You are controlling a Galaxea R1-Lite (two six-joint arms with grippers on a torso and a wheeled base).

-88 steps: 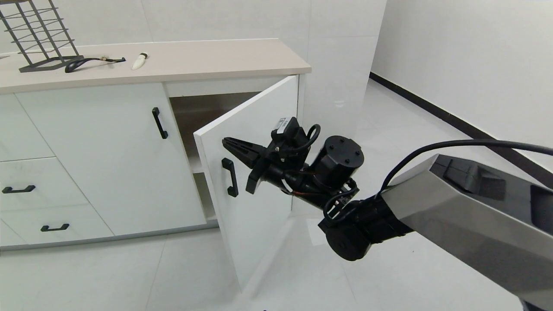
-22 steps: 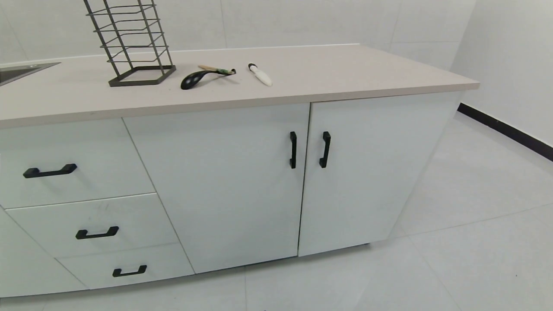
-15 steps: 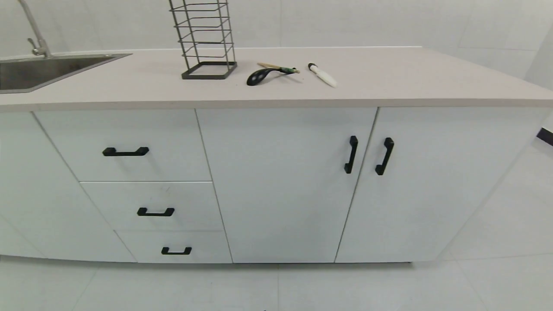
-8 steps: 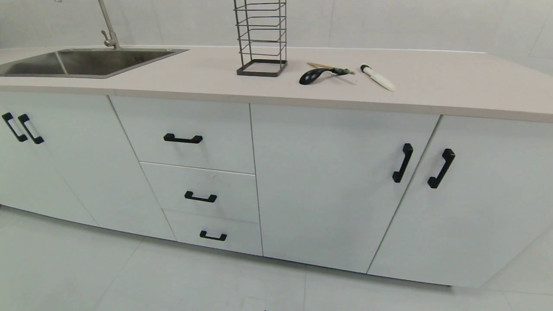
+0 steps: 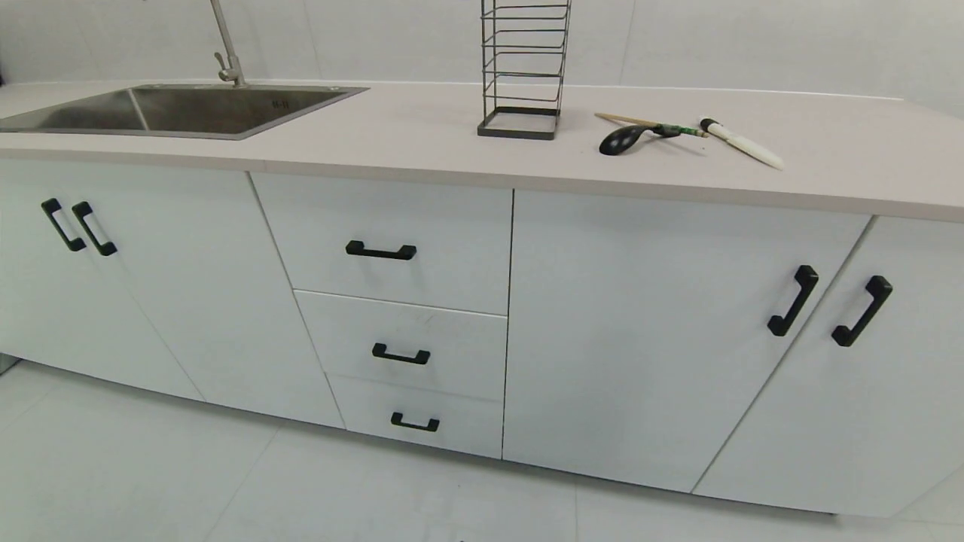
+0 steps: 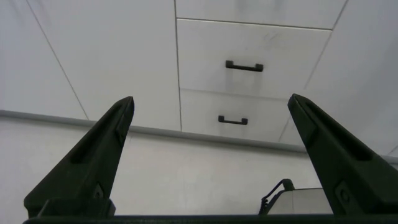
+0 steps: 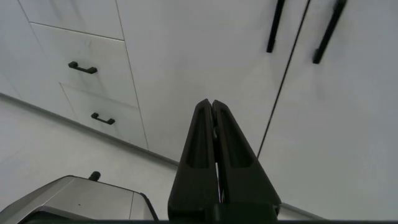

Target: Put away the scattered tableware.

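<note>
On the beige countertop (image 5: 376, 147) lie a black spoon (image 5: 629, 138), a wooden chopstick with a green-banded end behind it, and a white knife (image 5: 742, 143) with a black end to its right. A tall black wire rack (image 5: 525, 71) stands left of them. My left gripper (image 6: 208, 106) is open, low before the drawers (image 6: 249, 56), with nothing between its fingers. My right gripper (image 7: 213, 109) is shut and empty, facing the white cabinet doors (image 7: 205, 56).
A steel sink (image 5: 181, 109) with a tap (image 5: 226, 45) is set in the counter at the left. Below are three drawers (image 5: 392, 301) with black handles and closed double doors (image 5: 821, 331) at the right. Pale tiled floor (image 5: 226, 482) lies in front.
The head camera has swung left along the counter, bringing the sink into view. The cabinet door that stood open 5.9 s ago is closed, and the right arm is out of the head view.
</note>
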